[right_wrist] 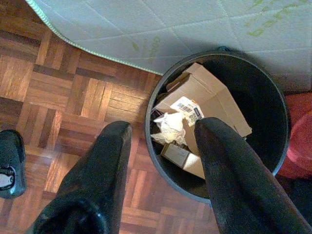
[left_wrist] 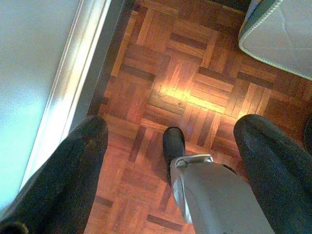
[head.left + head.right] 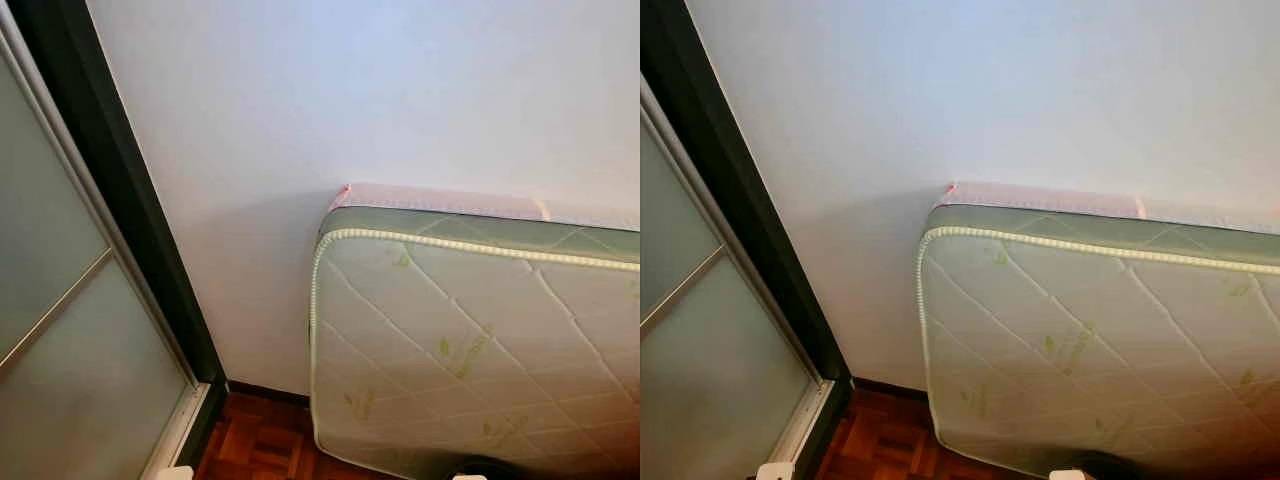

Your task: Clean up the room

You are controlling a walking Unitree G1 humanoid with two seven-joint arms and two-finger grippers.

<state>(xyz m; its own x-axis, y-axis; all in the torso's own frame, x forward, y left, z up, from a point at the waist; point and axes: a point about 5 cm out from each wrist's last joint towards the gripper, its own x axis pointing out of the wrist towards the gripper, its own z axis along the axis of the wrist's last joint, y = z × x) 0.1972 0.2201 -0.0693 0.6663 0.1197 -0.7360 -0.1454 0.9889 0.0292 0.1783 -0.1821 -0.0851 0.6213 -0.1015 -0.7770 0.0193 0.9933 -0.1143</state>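
Right gripper (image 1: 161, 161) fingers spread, empty, hanging over black bin (image 1: 265, 97) beside leaning mattress (image 3: 470, 340). Bin holds cardboard box (image 1: 209, 97), crumpled paper (image 1: 170, 127): light, crushable; likely grip box's stiff edge. Left gripper (image 2: 170, 141) parted, empty, above parquet floor (image 2: 185, 73).

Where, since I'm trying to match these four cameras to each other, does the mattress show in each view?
Left eye view: mattress at lower right, standing against the white wall.
Right eye view: lower right again, same wall.
Left wrist view: one corner, across the parquet floor.
Right wrist view: its edge, just behind the black bin.
Shared landmark: the parquet floor.
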